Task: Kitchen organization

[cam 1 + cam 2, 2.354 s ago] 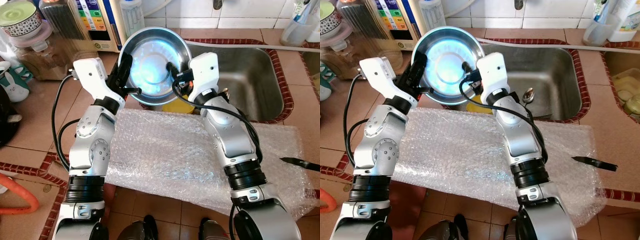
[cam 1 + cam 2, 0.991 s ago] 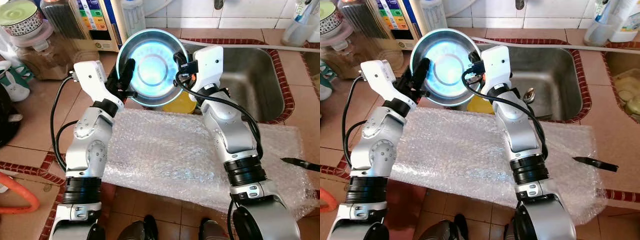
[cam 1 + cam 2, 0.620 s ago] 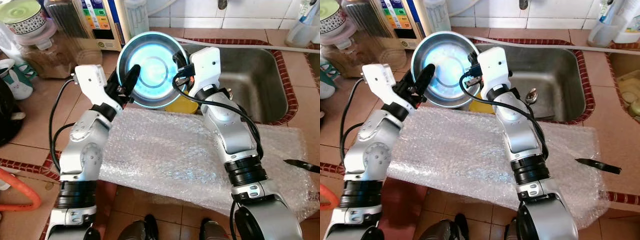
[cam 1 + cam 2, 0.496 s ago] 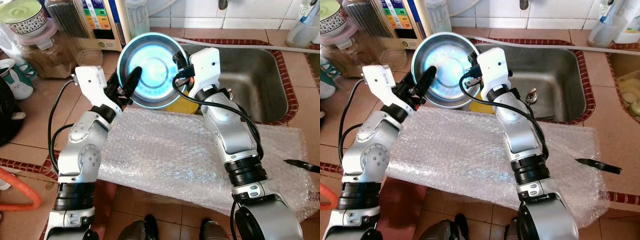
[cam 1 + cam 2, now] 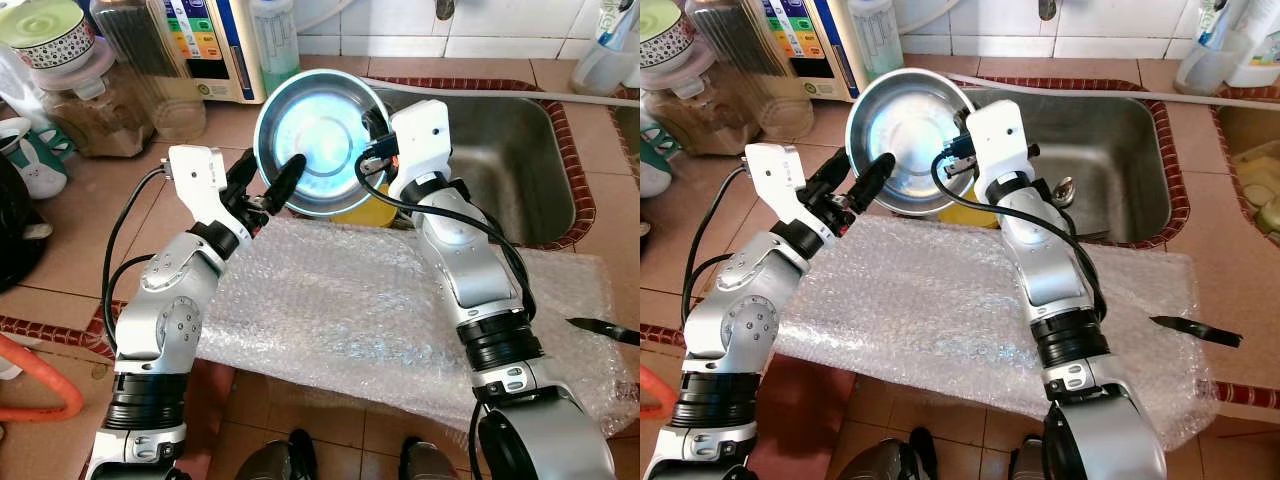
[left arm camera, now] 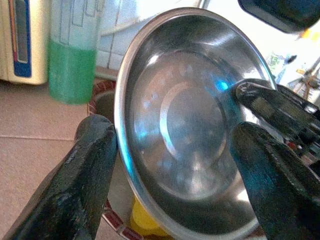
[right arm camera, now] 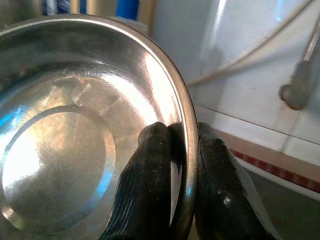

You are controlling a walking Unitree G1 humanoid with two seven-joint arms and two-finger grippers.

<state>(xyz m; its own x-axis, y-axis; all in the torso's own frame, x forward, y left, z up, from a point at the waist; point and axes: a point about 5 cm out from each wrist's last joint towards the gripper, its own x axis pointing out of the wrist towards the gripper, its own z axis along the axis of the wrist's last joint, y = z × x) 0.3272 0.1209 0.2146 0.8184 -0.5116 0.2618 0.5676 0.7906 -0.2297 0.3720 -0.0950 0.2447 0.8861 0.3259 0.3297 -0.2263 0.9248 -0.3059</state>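
A shiny steel bowl (image 5: pixel 318 135) is held tilted above the counter at the sink's left edge, with its inside facing me. My right gripper (image 7: pixel 182 150) is shut on its right rim, one finger inside the bowl and one behind. My left gripper (image 5: pixel 272 170) is open at the bowl's lower left. One of its fingers (image 6: pixel 85 175) is outside the rim and the other (image 6: pixel 270 175) is in front of the bowl's inside, with wide gaps to the metal.
A bubble wrap sheet (image 5: pixel 330 300) covers the tiled counter below the arms. The steel sink (image 5: pixel 490 140) holds a spoon (image 5: pixel 1058 190), and a yellow object (image 5: pixel 368 212) lies under the bowl. A black knife (image 5: pixel 603 328) lies at the right. Jars (image 5: pixel 60 80) and a green bottle (image 5: pixel 272 40) stand at the back left.
The bowl has shifted to the right with my right gripper. My left gripper has dropped lower and come off the left rim, its fingers now spread apart.
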